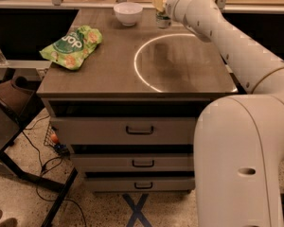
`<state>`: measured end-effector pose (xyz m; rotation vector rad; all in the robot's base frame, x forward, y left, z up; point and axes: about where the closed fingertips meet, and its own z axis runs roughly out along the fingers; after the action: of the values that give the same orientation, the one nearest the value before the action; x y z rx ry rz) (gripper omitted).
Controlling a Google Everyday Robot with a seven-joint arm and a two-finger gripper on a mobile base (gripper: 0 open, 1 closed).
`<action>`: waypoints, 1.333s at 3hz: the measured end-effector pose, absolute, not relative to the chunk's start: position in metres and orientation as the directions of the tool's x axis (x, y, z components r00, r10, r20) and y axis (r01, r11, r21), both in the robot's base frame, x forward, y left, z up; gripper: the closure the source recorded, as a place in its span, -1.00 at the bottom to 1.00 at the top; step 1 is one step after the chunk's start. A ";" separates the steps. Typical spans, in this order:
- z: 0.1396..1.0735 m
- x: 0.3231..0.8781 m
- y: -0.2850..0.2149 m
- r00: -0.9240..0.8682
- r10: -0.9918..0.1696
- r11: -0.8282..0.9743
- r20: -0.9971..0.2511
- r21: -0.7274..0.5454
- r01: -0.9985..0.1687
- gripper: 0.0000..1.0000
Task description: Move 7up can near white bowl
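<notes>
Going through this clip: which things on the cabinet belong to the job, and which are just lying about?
Belongs to the job:
- 7up can, at the far edge
- white bowl, apart from the can
- tool, right at the can

Lying about:
- green snack bag, near the other side
- drawer cabinet under it all
</notes>
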<state>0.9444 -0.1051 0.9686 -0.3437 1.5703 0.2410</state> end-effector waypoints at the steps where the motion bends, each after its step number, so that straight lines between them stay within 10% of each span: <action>1: 0.966 0.946 -0.113 -0.007 -0.077 0.937 -0.997 -0.070 -0.342 1.00; 4: 0.945 0.971 -0.101 0.021 -0.028 0.943 -0.999 -0.033 -0.330 1.00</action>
<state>0.9706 -0.1008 0.9450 -0.2879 1.5381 0.2396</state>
